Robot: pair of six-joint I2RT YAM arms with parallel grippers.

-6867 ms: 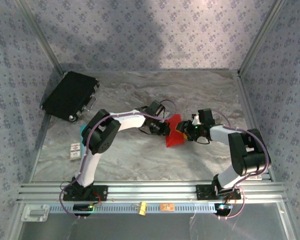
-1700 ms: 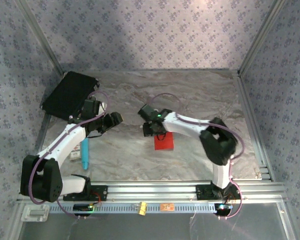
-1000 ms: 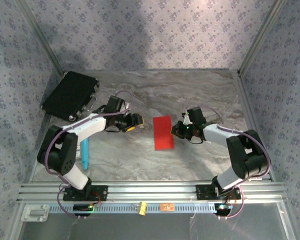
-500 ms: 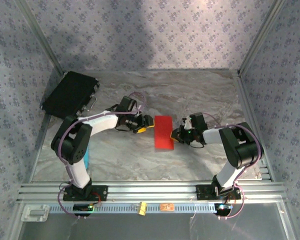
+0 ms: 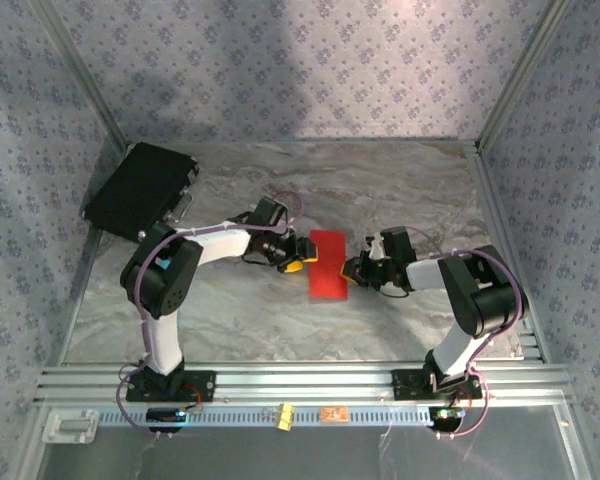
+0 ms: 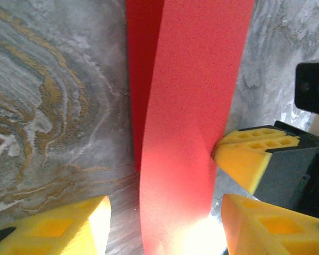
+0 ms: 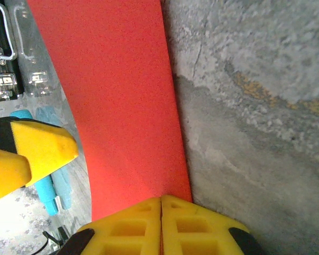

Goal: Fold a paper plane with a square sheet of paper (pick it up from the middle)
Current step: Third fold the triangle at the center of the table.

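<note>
While my left gripper (image 6: 165,212) stands spread around the paper (image 6: 191,79) and my right gripper (image 7: 160,204), pressed together, touches its edge, a push there could skew the fold.

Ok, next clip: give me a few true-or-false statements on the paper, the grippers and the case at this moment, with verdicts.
1. The red paper lies on the table as a folded narrow rectangle between the two grippers. True.
2. The right gripper is wide open. False: it is shut, its tips at the paper's edge.
3. The left gripper is open, with the paper running between its fingers. True.
4. The black case rests on the paper. False: it sits at the far left corner, apart from the paper.
5. The paper is a pointed dart. False: it is a flat rectangle with no point.
</note>
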